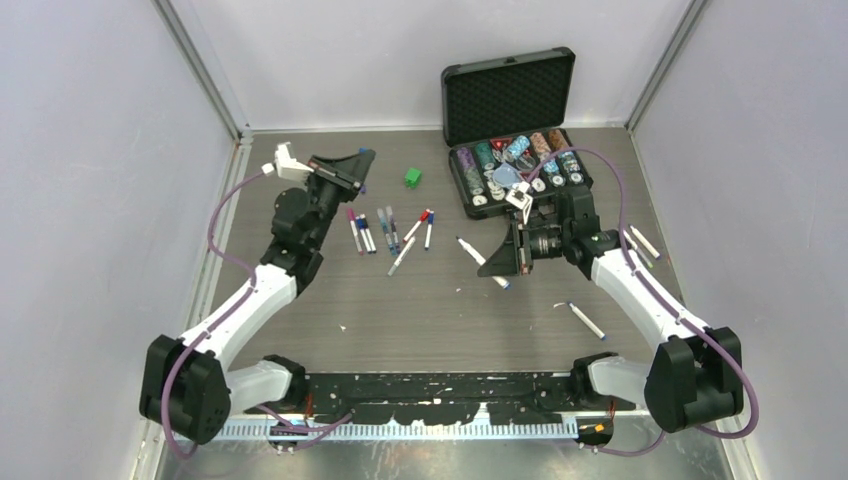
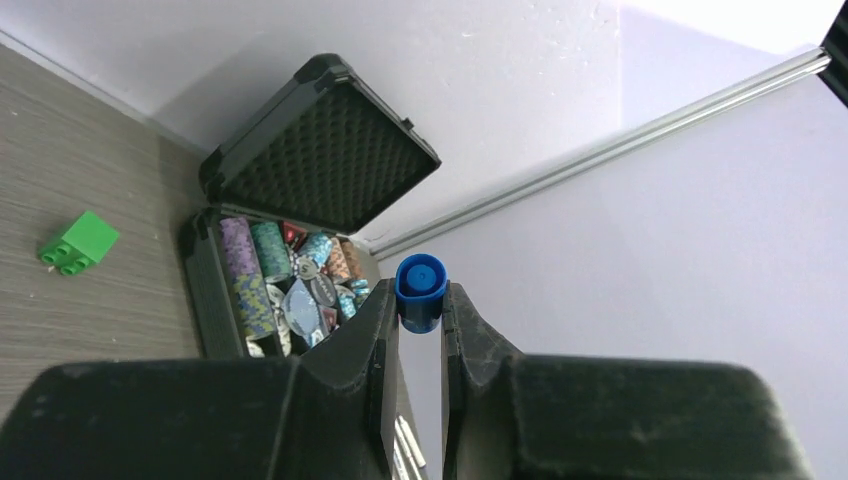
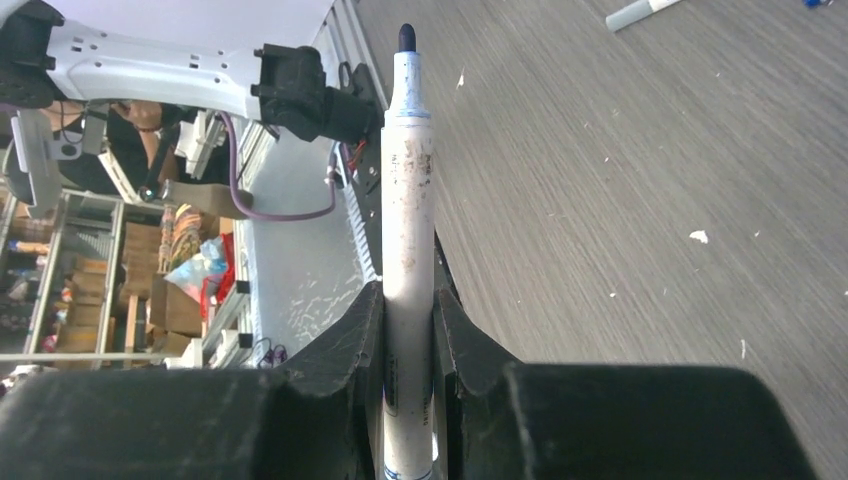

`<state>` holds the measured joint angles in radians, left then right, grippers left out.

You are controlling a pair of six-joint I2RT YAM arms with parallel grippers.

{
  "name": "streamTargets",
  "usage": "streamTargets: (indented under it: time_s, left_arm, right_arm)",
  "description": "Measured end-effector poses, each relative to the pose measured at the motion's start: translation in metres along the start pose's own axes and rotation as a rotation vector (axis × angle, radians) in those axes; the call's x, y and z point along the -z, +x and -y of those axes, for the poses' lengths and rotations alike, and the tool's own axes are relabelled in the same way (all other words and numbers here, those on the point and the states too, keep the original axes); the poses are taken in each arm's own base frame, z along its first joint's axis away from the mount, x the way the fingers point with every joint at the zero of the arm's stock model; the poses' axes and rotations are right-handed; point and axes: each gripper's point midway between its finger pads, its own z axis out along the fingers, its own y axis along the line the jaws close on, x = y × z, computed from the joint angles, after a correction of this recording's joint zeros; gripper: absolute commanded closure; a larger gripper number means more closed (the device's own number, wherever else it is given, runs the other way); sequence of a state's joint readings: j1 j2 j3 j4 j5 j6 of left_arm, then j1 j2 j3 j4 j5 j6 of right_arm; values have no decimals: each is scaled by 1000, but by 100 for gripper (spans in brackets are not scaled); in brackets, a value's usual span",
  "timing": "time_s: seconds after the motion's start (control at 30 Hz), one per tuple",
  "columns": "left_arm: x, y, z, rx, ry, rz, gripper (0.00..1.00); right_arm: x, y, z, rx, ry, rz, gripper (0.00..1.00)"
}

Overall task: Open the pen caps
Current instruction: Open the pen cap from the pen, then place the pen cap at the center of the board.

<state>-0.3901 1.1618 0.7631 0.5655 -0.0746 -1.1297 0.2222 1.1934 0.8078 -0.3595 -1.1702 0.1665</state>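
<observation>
soft even light washing over the table, arms casting only faint shadows, top-right corner of left wrist view blowing out white, near fingers looking kinda soft

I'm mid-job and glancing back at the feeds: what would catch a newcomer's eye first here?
The left gripper, held up at the far left, pinches a small blue plastic cap. The right gripper clamps a white-barrelled marker pen with its dark tip bare. At the back, just right of centre, stands an open black case of multicoloured poker chips.
</observation>
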Motion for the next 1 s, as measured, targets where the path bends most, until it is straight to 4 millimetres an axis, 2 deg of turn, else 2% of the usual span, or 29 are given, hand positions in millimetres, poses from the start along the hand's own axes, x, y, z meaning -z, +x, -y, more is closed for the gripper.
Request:
streamTargets:
  time_s: [0.17,0.43,0.73,1.0]
  left_arm:
    - [7,-7,-4,-8,-6,11,100]
    - [41,-12,-34,-138,-115,-86,100]
    - [83,-7,-82,-365,-317,-296,100]
    - [90,-12,-114,-477,-469,-455,100]
  right_arm:
    - [3,12,1,9,10,-41,100]
    - [19,12,-4,193,76,-125,100]
    - [33,25,13,248,178,-187,100]
    - [45,23,21,261,239,-173,100]
